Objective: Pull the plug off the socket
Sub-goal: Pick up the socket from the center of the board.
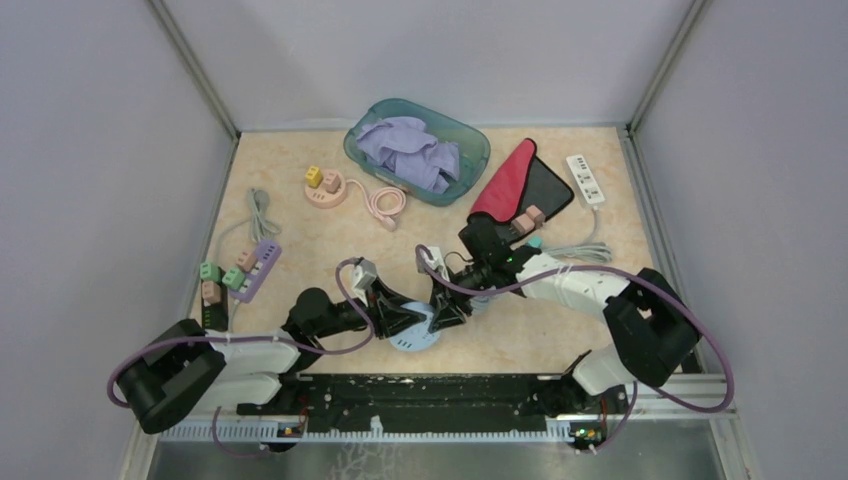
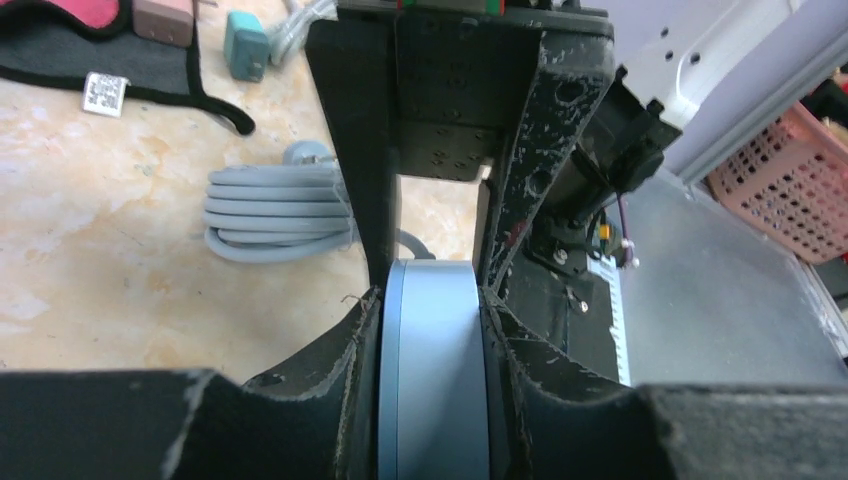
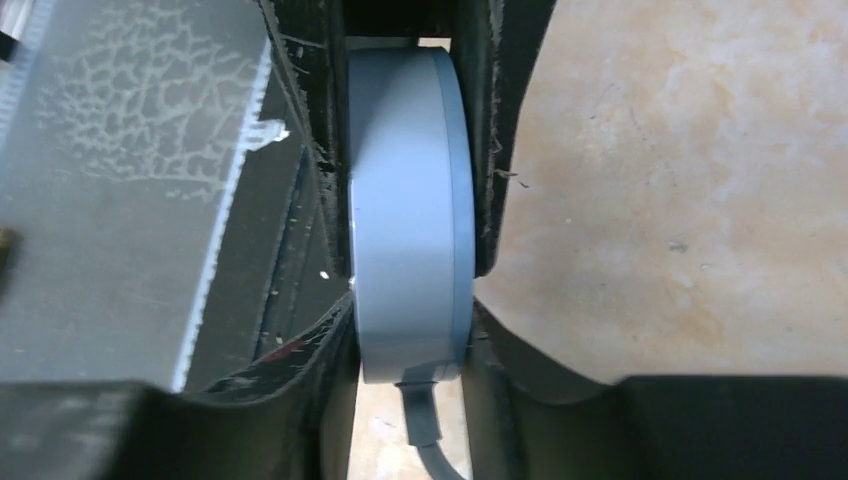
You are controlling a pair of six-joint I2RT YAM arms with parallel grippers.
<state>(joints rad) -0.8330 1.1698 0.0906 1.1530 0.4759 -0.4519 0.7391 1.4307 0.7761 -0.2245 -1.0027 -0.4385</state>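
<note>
A round pale-blue socket (image 1: 413,337) is tilted face up low over the table's near middle, held between both grippers. My left gripper (image 1: 408,322) is shut on it: in the left wrist view its black fingers (image 2: 345,350) press both flat faces of the socket (image 2: 432,400). From the opposite side, my right gripper (image 1: 442,310) has its pads tight against the socket (image 3: 405,200) too. A grey cord (image 3: 425,430) leaves the socket's rim. A teal plug lies beside the red-and-black cloth.
A teal basin (image 1: 470,135) of purple cloth sits at the back. A pink round socket (image 1: 326,187) lies to its left and a purple power strip (image 1: 255,270) further left. A red-and-black cloth (image 1: 520,185), a white power strip (image 1: 585,179) and a coiled grey cord (image 2: 275,213) lie right.
</note>
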